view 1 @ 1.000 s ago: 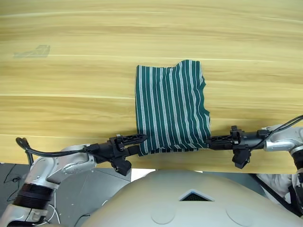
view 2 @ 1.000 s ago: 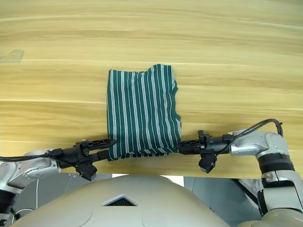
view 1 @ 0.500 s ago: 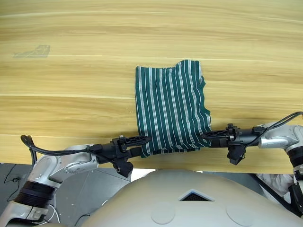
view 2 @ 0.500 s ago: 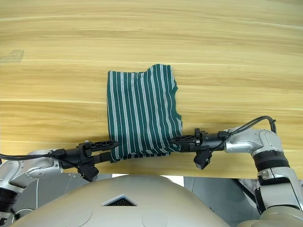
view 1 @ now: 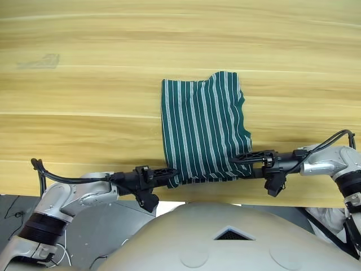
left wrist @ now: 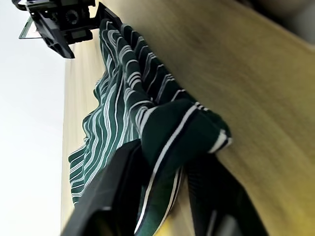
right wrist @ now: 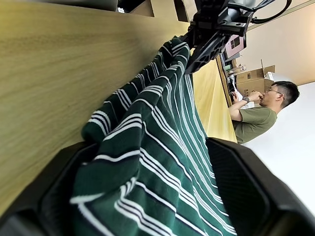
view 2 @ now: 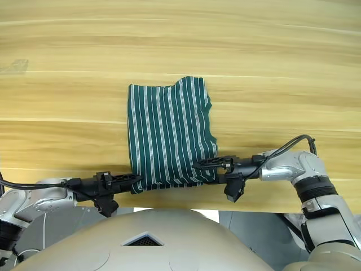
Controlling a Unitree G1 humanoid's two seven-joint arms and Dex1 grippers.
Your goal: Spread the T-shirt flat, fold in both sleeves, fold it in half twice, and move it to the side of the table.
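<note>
A dark green T-shirt (view 1: 204,127) with white stripes lies folded into a narrow rectangle on the wooden table (view 1: 84,113), near its front edge. My left gripper (view 1: 172,171) is at the shirt's near left corner, shut on a bunched bit of hem (left wrist: 177,128). My right gripper (view 1: 240,158) lies low over the near right corner. Its fingers (right wrist: 54,196) stand wide apart with striped cloth (right wrist: 147,162) between them. Each wrist view shows the other gripper across the shirt: the right one (left wrist: 59,19) and the left one (right wrist: 216,24).
The table's front edge (view 1: 84,191) runs just below both grippers. Bare wood stretches to the left, right and far side of the shirt. A faint grey mark (view 1: 36,61) sits at the far left.
The right gripper has slid inward along the front edge. The right one now reaches over the shirt's near right corner, and the left one has closed on the near left corner.
</note>
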